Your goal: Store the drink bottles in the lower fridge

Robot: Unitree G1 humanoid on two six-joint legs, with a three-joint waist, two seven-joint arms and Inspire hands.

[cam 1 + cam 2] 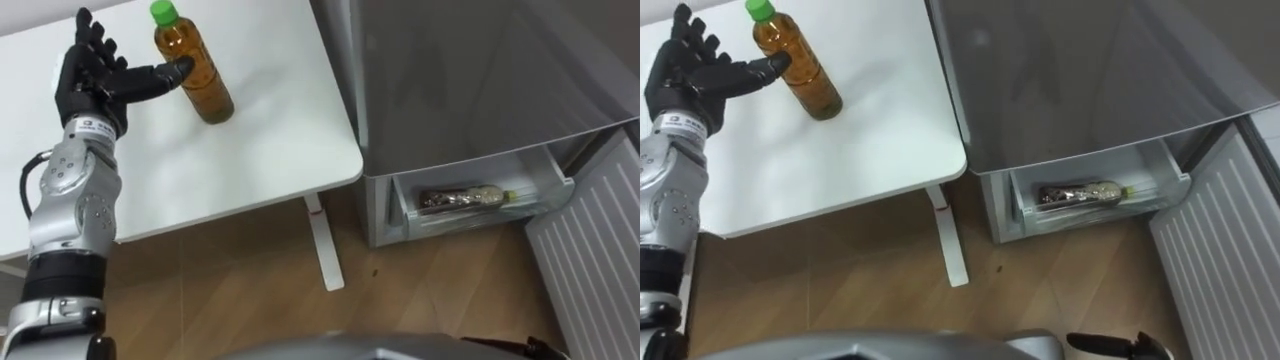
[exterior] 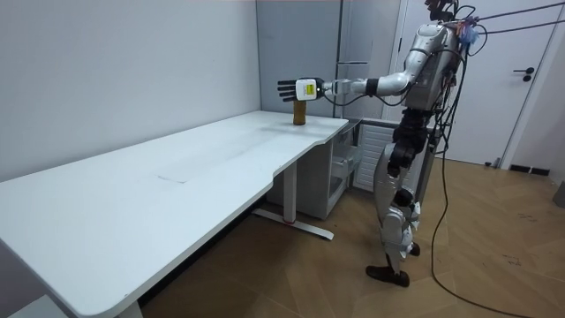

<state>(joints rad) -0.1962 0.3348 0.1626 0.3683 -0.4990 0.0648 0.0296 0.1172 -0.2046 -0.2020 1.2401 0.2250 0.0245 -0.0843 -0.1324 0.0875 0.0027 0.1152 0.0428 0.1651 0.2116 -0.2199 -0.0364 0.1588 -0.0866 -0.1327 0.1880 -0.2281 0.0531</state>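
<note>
An amber drink bottle (image 1: 195,75) with a green cap stands upright near the right end of the white table (image 1: 250,150). My left hand (image 1: 90,80) is open just left of it, fingers spread and straight, with the thumb tip touching the bottle's side. A second bottle (image 1: 465,197) lies on its side in the lower fridge drawer (image 1: 480,222), which is pulled out. In the room view I stand at the table's end by the fridge, with my left hand (image 2: 289,88) stretched out to the bottle (image 2: 299,112).
The grey fridge (image 1: 480,70) stands right of the table, close to its edge. Its white lower door (image 1: 590,250) hangs open at the far right. A table leg (image 1: 325,245) stands on the wooden floor between table and fridge.
</note>
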